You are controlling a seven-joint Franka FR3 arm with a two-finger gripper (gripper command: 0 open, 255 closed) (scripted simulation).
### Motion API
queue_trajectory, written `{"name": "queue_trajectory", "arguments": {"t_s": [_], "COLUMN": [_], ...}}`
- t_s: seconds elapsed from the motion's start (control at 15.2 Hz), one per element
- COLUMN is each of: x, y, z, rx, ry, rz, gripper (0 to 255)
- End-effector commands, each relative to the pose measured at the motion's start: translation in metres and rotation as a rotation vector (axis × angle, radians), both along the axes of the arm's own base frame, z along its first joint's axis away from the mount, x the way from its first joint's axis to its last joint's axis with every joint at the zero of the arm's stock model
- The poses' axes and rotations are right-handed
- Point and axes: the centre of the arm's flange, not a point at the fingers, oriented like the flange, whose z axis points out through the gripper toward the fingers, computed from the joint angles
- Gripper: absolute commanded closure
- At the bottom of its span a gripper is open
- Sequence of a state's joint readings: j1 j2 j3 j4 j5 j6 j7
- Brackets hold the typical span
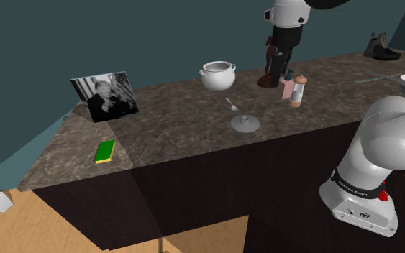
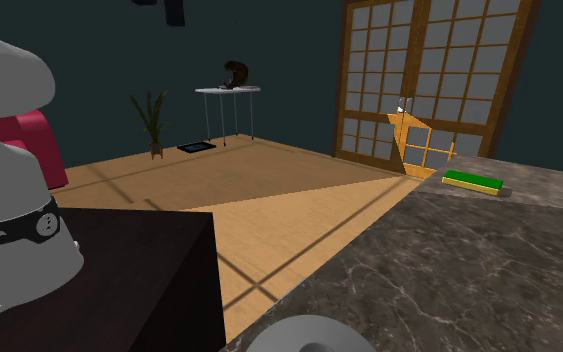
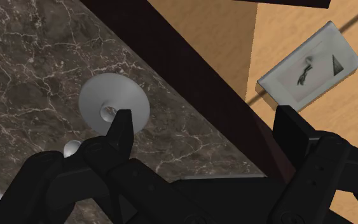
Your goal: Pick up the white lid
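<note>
The white lid (image 1: 244, 123) is a flat round disc with a small knob, lying on the dark marble counter (image 1: 172, 129) near its front edge. It also shows at the second exterior view's lower edge as the lid (image 2: 309, 336). My black gripper (image 1: 275, 66) hangs well above the counter, on the near side of the lid and toward the shoulder view's right. In the wrist view the gripper (image 3: 206, 130) is open with nothing between its fingers. The lid (image 3: 114, 105) lies far below, just beside one fingertip (image 3: 121, 127), outside the gap.
A white pot (image 1: 217, 74), a spoon (image 1: 231, 104), a pink bottle (image 1: 287, 86) and a shaker (image 1: 298, 92) stand behind the lid. A framed photo (image 1: 106, 95) and a green sponge (image 1: 106, 151) lie further left. The counter edge drops to wooden floor (image 3: 285, 38).
</note>
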State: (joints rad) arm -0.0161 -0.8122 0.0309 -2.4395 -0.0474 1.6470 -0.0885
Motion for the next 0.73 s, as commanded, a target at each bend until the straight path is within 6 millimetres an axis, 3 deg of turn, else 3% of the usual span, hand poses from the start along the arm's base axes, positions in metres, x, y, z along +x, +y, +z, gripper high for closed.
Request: {"name": "queue_trajectory", "arguments": {"t_s": [0.0,0.66], "x": [0.0,0.065], "y": [0.0,-0.063], "z": [0.0,-0.098], "rx": [0.0,0.024], "ry": [0.0,0.007], "rz": [0.0,-0.004], "gripper": [0,0]}}
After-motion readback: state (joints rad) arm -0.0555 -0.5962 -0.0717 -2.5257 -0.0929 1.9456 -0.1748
